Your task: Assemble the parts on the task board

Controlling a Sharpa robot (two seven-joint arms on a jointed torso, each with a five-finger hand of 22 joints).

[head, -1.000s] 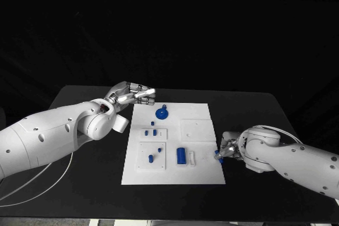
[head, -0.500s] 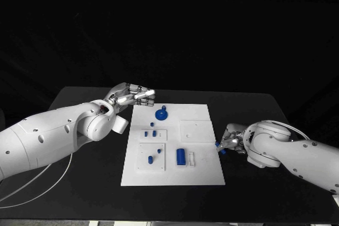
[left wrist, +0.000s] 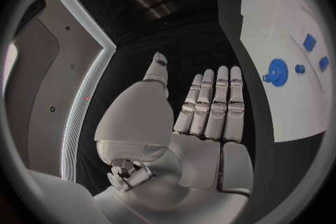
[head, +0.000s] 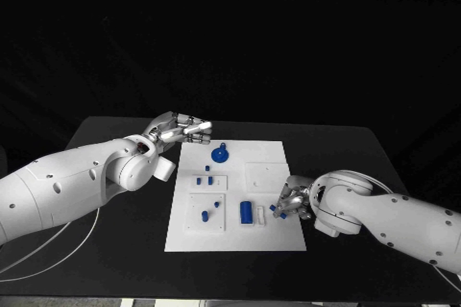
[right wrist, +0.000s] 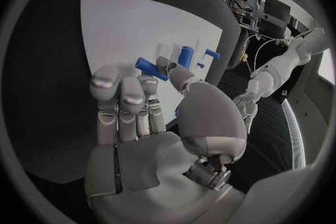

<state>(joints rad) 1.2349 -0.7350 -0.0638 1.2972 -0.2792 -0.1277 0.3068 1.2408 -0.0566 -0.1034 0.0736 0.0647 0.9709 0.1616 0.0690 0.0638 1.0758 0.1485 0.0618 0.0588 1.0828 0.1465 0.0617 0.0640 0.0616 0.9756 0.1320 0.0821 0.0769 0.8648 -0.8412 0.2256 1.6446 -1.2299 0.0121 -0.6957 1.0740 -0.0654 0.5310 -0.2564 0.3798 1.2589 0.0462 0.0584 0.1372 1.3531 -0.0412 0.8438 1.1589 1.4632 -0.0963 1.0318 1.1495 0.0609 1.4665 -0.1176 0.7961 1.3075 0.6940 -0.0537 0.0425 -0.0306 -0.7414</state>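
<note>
Blue peg (right wrist: 151,68) pinched in right hand (head: 291,204) fingertips over task board (head: 274,237) right edge, long axis pointing across toward the blue cylinder (head: 246,212) slot just beside. Left hand (head: 180,130) flat-fingered, pressed together, empty, off the board's far left corner; farther.

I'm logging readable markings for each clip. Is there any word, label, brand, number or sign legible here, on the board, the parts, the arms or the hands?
None can be read.
Task board: plain white, no print visible.
Blue parts, such as the round one: no marks visible.
Left hand and right hand, which holds a blue part: no lettering visible.
Equipment in the room behind the table in the right wrist view: too small and blurred to tell.
</note>
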